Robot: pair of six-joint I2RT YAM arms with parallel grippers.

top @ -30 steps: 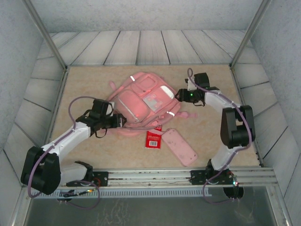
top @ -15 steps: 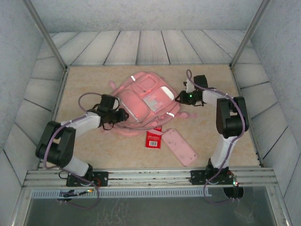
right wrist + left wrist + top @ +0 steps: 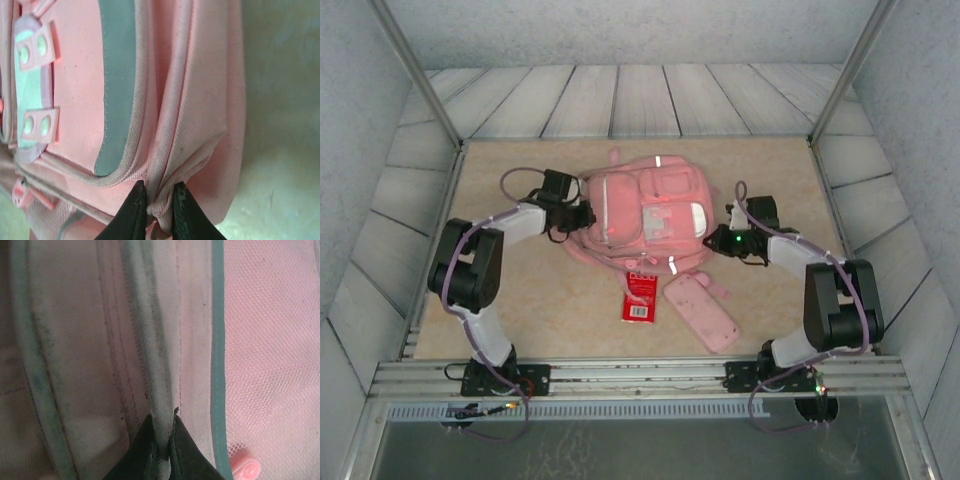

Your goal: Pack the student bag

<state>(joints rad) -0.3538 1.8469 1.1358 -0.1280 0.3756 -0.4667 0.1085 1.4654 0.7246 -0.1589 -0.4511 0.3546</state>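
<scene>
The student bag (image 3: 645,215) lies front up in the middle of the table (image 3: 510,300), with a red packet (image 3: 640,297) and a pencil case (image 3: 700,310) just at its near edge. The left gripper (image 3: 162,425) is pinched tight on a thin fabric fold at the bag's left side. The right gripper (image 3: 156,190) nips a seam fold on its right side. Both holds look shallow (little cloth between the jaws), so any lift or shift should probably go slowly, arms together, tension even. Each forearm reaches inward and low, elbow bent outward.
</scene>
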